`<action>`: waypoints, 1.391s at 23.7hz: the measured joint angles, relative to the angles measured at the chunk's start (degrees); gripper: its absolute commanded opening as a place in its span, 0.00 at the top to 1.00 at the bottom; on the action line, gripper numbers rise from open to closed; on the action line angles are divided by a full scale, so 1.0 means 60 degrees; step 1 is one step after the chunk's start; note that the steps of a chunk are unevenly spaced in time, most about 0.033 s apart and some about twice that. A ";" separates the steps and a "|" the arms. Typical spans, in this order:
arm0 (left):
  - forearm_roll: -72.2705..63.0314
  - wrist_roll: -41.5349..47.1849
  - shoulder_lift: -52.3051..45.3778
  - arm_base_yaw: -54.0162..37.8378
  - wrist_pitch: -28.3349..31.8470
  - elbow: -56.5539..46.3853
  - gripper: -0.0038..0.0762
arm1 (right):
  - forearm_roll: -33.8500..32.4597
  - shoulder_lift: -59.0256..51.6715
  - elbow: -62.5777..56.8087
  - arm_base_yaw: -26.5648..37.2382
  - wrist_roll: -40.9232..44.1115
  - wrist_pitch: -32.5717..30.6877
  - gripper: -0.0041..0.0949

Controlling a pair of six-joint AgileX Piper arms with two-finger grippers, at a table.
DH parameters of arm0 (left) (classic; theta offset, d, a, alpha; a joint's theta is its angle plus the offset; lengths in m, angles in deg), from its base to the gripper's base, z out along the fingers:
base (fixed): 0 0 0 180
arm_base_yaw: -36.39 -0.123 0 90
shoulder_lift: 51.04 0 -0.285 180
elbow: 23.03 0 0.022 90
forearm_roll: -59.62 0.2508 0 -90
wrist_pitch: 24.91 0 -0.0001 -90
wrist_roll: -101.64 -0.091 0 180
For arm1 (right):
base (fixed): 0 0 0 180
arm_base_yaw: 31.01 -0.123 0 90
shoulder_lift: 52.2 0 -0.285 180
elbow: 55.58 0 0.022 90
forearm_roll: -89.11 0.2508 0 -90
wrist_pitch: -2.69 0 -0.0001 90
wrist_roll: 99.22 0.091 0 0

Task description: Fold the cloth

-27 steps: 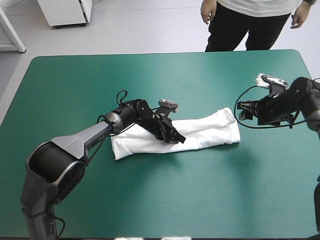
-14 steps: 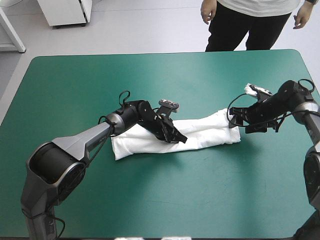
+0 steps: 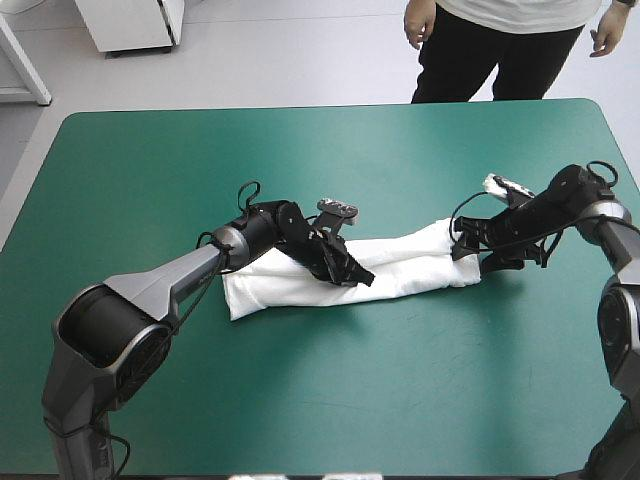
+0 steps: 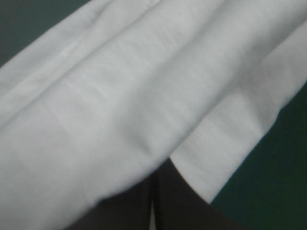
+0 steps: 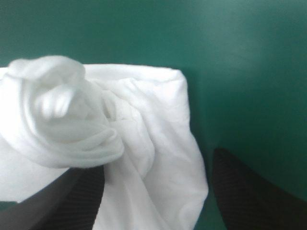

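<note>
The white T-shirt [image 3: 415, 265] lies folded into a long strip across the middle of the table. My left gripper [image 3: 358, 275] rests low on the strip's middle. In the left wrist view its black fingers [image 4: 172, 201] meet in one point, with a sliver of white cloth [image 4: 120, 96] between them and over one finger. My right gripper [image 3: 462, 245] is at the strip's right end. In the right wrist view it [image 5: 156, 167] stands open, and the bunched end of the shirt [image 5: 72, 120] lies between its fingers and ahead of them.
The teal-green cover [image 3: 400, 390] surrounds the shirt on every side. The left arm [image 3: 180, 275] reaches low across the shirt's left half. The right arm [image 3: 590, 205] comes in from the table's right edge.
The right gripper has moved left from beside the table's right part to the shirt's right end and now straddles it. The left gripper and the shirt have stayed put.
</note>
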 measured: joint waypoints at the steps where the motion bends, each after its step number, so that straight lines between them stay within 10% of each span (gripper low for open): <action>1: 0.0000 0.0000 0.0000 0.0000 0.0000 0.0000 0.96 | 0.0054 0.0023 0.0002 -0.0009 -0.0033 -0.0010 0.33; 7: 0.0018 0.0000 0.0000 0.0010 0.0011 0.0000 0.96 | 0.0096 0.0239 0.0113 -0.0230 -0.0081 -0.0029 0.51; 12: 0.0018 0.0038 0.0000 0.0011 0.0011 0.0000 0.96 | 0.0539 0.0608 0.0178 -0.0635 -0.0127 -0.0029 0.97; 33: 0.0268 0.0494 0.0000 0.0055 -0.0068 0.0030 0.96 | 0.1152 -0.1813 0.0855 -0.0780 -0.0227 -0.0579 0.98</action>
